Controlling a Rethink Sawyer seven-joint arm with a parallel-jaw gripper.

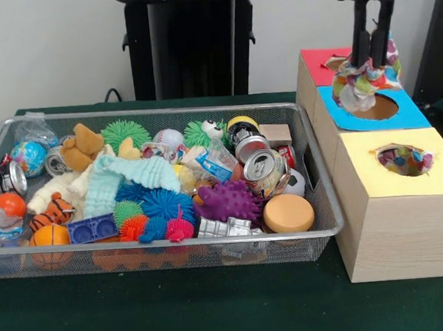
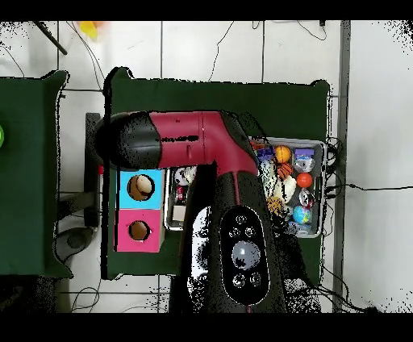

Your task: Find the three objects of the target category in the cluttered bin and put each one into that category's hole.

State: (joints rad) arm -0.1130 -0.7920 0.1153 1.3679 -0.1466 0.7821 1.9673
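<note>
We see the gripper (image 1: 374, 60) clenched on a dotted fabric bundle (image 1: 362, 83) hanging lengthwise downward over the yellow-surround box; another dotted piece (image 1: 405, 159) fills the yellow-surround hole (image 1: 429, 166).

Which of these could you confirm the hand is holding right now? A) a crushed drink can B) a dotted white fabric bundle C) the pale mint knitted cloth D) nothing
B: in the front view the hand is shut on a dotted fabric bundle, hanging above the yellow-surround box; the mint cloth still lies in the bin.
</note>
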